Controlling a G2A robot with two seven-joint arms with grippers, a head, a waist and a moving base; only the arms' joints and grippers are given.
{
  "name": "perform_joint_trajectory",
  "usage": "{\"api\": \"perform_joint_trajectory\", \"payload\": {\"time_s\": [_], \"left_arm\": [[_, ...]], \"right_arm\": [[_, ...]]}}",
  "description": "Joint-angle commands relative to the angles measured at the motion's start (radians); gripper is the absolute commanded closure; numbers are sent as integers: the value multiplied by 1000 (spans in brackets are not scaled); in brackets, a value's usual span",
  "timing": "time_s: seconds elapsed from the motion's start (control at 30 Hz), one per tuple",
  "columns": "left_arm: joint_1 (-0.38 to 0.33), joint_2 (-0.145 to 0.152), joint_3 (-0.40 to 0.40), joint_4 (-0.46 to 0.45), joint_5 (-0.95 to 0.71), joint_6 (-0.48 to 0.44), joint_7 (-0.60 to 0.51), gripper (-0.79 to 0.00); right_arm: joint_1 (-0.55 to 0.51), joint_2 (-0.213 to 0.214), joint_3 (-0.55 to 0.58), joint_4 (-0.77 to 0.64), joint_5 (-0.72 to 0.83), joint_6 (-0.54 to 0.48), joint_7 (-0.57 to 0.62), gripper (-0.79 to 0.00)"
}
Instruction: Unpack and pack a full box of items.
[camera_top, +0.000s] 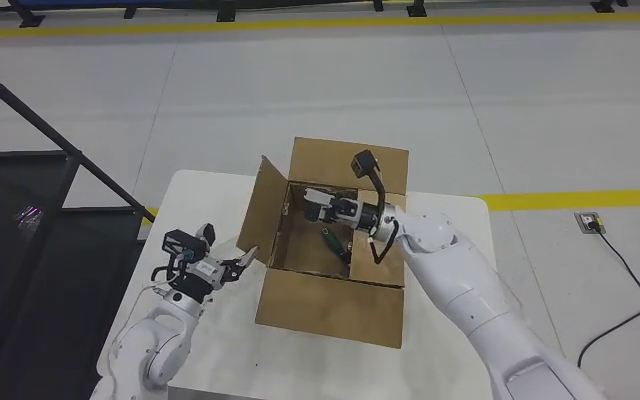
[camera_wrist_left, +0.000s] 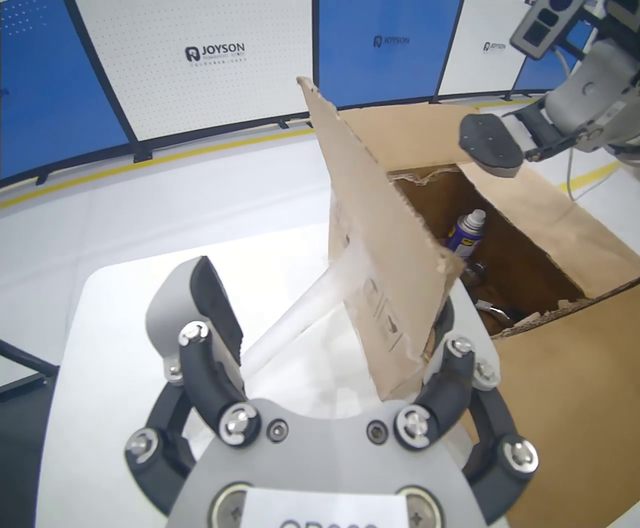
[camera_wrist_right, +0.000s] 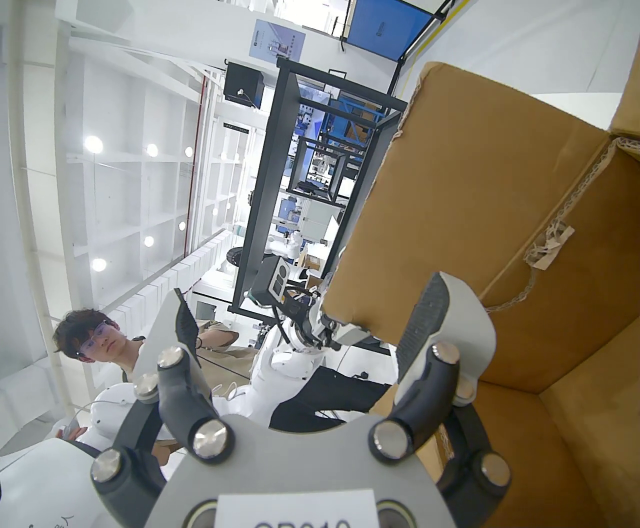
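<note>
Over the open box (camera_top: 330, 305), the right gripper (camera_top: 312, 203) hangs wide open and empty. The left gripper (camera_wrist_left: 325, 300), also open, straddles 1 side flap (camera_wrist_left: 380, 235). The spray can (camera_wrist_left: 467, 232) inside is probably light, rigid and slick, so grip it mid-body.

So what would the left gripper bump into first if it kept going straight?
Most likely the cardboard flap: its corner sits inside the open left gripper, so there is hardly any room to go.

White table (camera_top: 200, 195) — one open cardboard box (camera_top: 330, 305) stands on it.
</note>
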Motion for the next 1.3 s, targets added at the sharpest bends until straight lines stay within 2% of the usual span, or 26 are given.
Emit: {"api": "perform_joint_trajectory", "payload": {"time_s": [0.0, 0.23, 0.43, 0.57, 0.8, 1.03, 1.27], "left_arm": [[9, 3, -29, 12, -16, 3, -1, -785], [9, 8, -82, 83, -55, 2, -10, -785], [-7, 9, -83, 151, -66, -11, -27, -785], [-28, 9, -64, 198, -53, -19, -41, -785], [-55, 8, -44, 254, -48, -23, -41, -785], [-26, 11, -61, 205, -54, -25, -25, -785], [40, 15, -105, 72, -63, -13, 26, -785]], "right_arm": [[-27, 15, 25, -41, -25, -20, 3, -785], [-170, 74, 129, -274, -156, -40, -25, -785], [-314, 117, 225, -482, -244, 8, -53, -785], [-354, 129, 252, -540, -250, 46, -46, -785], [-377, 135, 257, -563, -251, 61, -55, -785], [-388, 139, 256, -576, -257, 64, -64, -785], [-414, 149, 278, -613, -270, 58, -74, -785]]}}
